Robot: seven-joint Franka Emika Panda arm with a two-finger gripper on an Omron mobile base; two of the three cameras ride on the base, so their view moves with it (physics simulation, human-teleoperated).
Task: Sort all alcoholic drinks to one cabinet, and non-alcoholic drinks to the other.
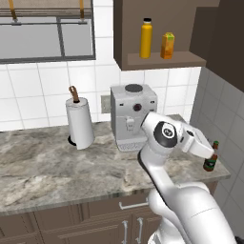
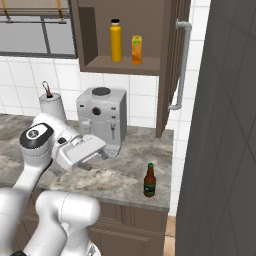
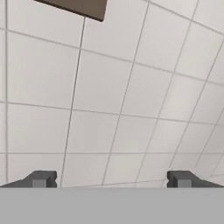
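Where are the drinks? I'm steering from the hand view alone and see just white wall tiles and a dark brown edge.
Observer: A slim brown beer bottle with a green label stands upright near the front right corner of the grey marble counter.
Operator: Anything already put away?
Observer: Yes. A tall yellow-orange bottle with a black cap and a shorter orange juice carton stand side by side on the shelf of the open dark brown wall cabinet.
Operator: Is the hand holding something?
Observer: No. The hand is open and empty, its fingertips set wide apart, facing the tiled wall.
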